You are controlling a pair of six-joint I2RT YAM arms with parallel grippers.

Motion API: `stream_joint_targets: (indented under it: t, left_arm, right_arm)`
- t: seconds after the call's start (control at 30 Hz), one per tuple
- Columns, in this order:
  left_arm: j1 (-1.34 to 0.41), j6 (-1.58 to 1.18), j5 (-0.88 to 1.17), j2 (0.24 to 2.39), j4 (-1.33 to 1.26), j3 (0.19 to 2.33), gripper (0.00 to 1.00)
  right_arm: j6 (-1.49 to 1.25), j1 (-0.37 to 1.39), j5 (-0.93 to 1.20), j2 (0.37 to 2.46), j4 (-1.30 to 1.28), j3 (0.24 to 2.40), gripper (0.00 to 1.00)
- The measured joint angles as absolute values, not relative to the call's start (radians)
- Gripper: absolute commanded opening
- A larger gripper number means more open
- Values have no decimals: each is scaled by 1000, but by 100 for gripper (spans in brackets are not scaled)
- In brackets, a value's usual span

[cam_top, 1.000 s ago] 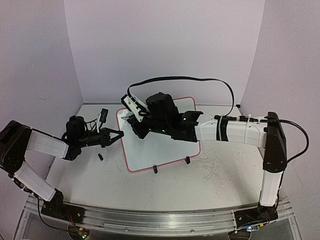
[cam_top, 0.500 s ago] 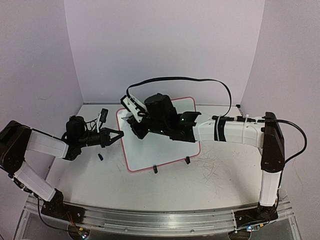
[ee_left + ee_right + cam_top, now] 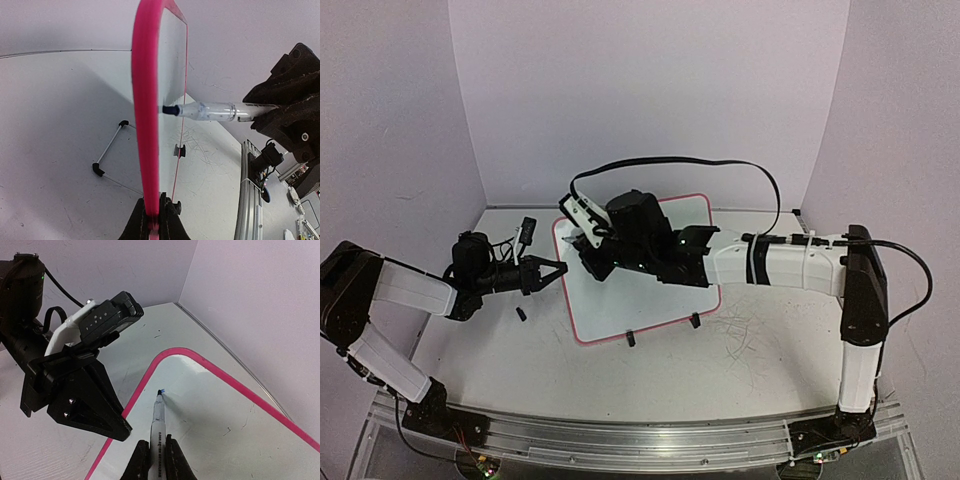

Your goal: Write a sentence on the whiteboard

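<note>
Tabletop (image 3: 620,380) is scratched white, with a patch of grey scribble (image 3: 740,340) lower right of centre in the top view. A small black piece (image 3: 520,313) lies loose on the table left of the board, just below the left arm's wrist; can't tell what it is. Another black item (image 3: 527,230) sits further up near the back wall, also unclear. A black cable (image 3: 670,160) arcs high over the board, from the right wrist to the forearm. The right arm (image 3: 790,265) reaches in from the right of frame and covers most of the board's upper half, so the writing spot is hidden in the top view.

Whiteboard (image 3: 640,300): centre of the top view, pink frame (image 3: 146,150), propped tilted on a wire stand (image 3: 107,150), with two black feet (image 3: 631,338) at its lower edge.

Left gripper (image 3: 154,214): jaws closed tight on the pink frame at the board's left edge, seen edge-on at bottom centre of the left wrist view.

Right gripper (image 3: 157,454): nearly closed, pinching a marker (image 3: 158,425) by the barrel at bottom centre of the right wrist view. The blue tip (image 3: 160,392) sits on the board face, just inside the frame's rounded corner. The left wrist view agrees: the tip meets the white surface just beside the frame. The left gripper's black body fills the left of the right wrist view, apart from the marker.
</note>
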State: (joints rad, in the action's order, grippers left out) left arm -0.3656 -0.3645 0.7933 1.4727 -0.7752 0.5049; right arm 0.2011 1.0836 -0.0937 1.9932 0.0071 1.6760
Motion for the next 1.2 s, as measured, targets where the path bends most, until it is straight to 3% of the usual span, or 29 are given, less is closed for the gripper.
stream_joint_targets:
  t: [1.2]
  left_arm:
    - [-366, -349, 791, 1467, -758, 505, 0]
  right_arm:
    - [159, 1102, -88, 1985, 7, 1607, 0]
